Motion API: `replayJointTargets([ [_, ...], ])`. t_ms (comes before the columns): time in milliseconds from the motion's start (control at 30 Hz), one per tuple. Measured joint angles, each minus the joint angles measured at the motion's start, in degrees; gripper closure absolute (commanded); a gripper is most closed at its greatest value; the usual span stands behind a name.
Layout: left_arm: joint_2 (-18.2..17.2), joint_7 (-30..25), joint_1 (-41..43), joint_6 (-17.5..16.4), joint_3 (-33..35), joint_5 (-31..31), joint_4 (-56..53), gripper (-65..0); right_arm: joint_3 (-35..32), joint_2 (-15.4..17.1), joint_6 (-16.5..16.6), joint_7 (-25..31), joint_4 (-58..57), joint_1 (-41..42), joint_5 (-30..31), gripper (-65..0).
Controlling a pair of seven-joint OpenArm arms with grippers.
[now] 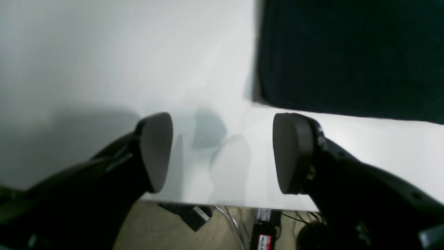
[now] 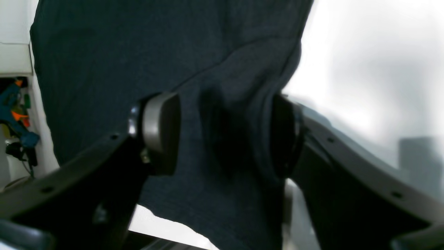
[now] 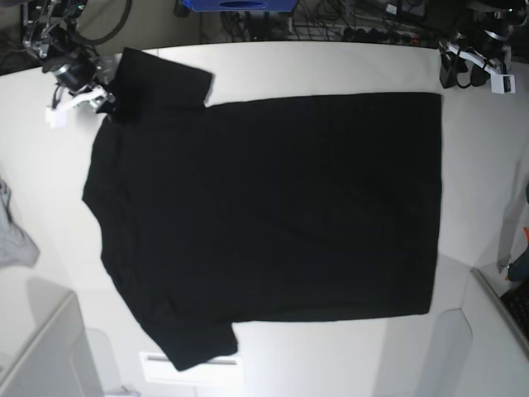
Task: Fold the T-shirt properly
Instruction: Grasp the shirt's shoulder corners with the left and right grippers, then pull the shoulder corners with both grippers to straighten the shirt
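The left pincer (image 1: 222, 152) hangs with its two dark oval pads (image 1: 156, 151) wide apart and nothing between them, only bare white worktop (image 1: 104, 62) beneath. Just beyond its right-hand pad lies a square corner of the large black short-sleeved cloth T-shirt (image 1: 350, 55), near but not touching. Past the worktop's edge, cables and a small red-labelled device (image 1: 265, 239) sit on a tan floor.

The right pincer (image 2: 225, 133) also has its pads parted, but a bunched fold of the T-shirt (image 2: 145, 52) runs between them. The cloth lies against the right-hand pad and stands clear of the left one. Whether the fold is truly held cannot be told.

From the base view the T-shirt (image 3: 273, 207) lies spread flat, plain side up, across the middle of the worktop (image 3: 347, 70). Its sleeves and collar point toward the right pincer (image 3: 106, 101) and its hem toward the left pincer (image 3: 463, 70). A small light grey cloth (image 3: 12, 236) lies crumpled at the worktop's edge, apart from the shirt.
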Motion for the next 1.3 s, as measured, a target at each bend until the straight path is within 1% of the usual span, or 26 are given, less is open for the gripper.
replayJointTargets([
  [67,0.15,-0.04,-1.97,0.0,0.74,-0.11,-1.14,-43.3,-0.02,-0.07,-0.02,0.63,-0.07,-0.22,-0.44,-29.7],
  [133,0.35,-0.37,-3.63,0.02,0.7,-0.11,-2.25,-43.3,0.0,-0.02,-0.04,0.57,-0.28,-0.61,-0.44,-24.0],
  [200,1.29,-0.35,-5.29,0.52,0.48,-0.07,-3.69,-43.3,0.0,0.02,-0.07,0.7,-1.11,-0.63,-0.42,-15.3],
  [267,1.86,-0.07,-6.12,0.24,0.72,-0.09,-5.09,-43.3,0.17,-0.04,-0.11,0.72,-2.14,-0.66,-0.24,-2.1],
  [300,1.81,-0.98,-6.54,0.28,1.38,-0.11,-5.62,-43.1,0.28,-0.02,-0.15,0.55,-2.62,-0.66,-0.02,0.0],
  [367,1.03,-2.01,-7.3,0.42,3.89,-0.31,-6.27,-42.9,0.28,-0.02,-0.13,0.33,-2.75,-0.63,0.17,0.0],
  [533,1.29,-3.39,-9.62,0.46,8.31,-1.84,-7.45,-42.8,0.33,-0.13,-0.13,0.07,-2.8,-0.66,0.44,0.0],
  [600,1.18,-4.61,-9.64,2.08,10.32,-2.29,-7.76,-42.3,0.33,-0.15,-0.15,0.17,-2.8,-0.66,0.42,0.0],
  [633,1.07,-5.09,-9.64,2.6,11.02,-2.69,-7.76,-40.5,0.33,-0.15,-0.15,0.24,-2.8,-0.66,0.39,0.0],
  [667,1.03,-5.27,-9.7,3.69,11.63,-2.69,-7.72,-35.5,0.33,-0.15,-0.15,0.33,-2.78,-0.66,0.39,0.0],
  [700,1.05,-5.4,-9.79,4.24,11.98,-2.67,-7.78,-27.8,0.33,-0.15,-0.13,0.28,-2.78,-0.66,0.39,0.0],
  [767,1.16,-4.81,-9.79,4.7,12.2,-2.86,-8.11,-8.4,0.33,-0.15,-0.13,0.26,-2.62,-0.79,0.35,0.0],
  [800,1.11,-4.26,-9.77,4.74,12.15,-2.78,-8.2,0.0,0.33,-0.15,-0.15,0.31,-2.6,-0.81,0.31,0.0],
  [900,1.07,-3.41,-9.42,4.96,12.04,-2.69,-7.43,0.0,0.22,-0.17,-0.24,0.13,-1.18,-1.81,-0.76,0.0],
  [933,1.07,-1.51,-9.44,4.98,11.93,-2.71,-6.78,0.0,0.15,-0.17,-0.7,-0.28,0.33,-2.58,-1.44,0.0],
  [967,1.09,1.88,-9.49,4.94,10.86,-2.8,-5.7,0.0,0.07,-0.2,-0.87,-0.2,1.84,-3.63,-2.34,0.0],
  [1033,1.51,8.7,-9.49,4.81,7.54,-2.54,-3.54,0.0,0.0,-0.46,-1.66,-0.37,4.15,-5.33,-3.26,0.0],
  [1100,1.57,14.19,-9.25,5.31,4.55,-0.98,-1.07,0.0,-0.02,-0.5,-2.14,-1.75,5.81,-5.9,-4.11,0.0],
  [1133,1.57,16.22,-8.9,5.81,3.61,0.42,0.61,0.0,-0.04,-0.52,-2.4,-2.12,6.54,-6.14,-4.85,0.0],
  [1167,1.57,18.05,-8.52,5.97,2.99,0.48,2.32,0.0,-0.11,-0.59,-2.4,-2.14,7.1,-6.56,-5.05,0.0],
  [1300,1.49,23.32,-8.83,5.4,2.84,-0.74,8.31,0.0,-0.11,-0.63,-2.71,-2.51,9.14,-7.98,-5.42,0.0],
])
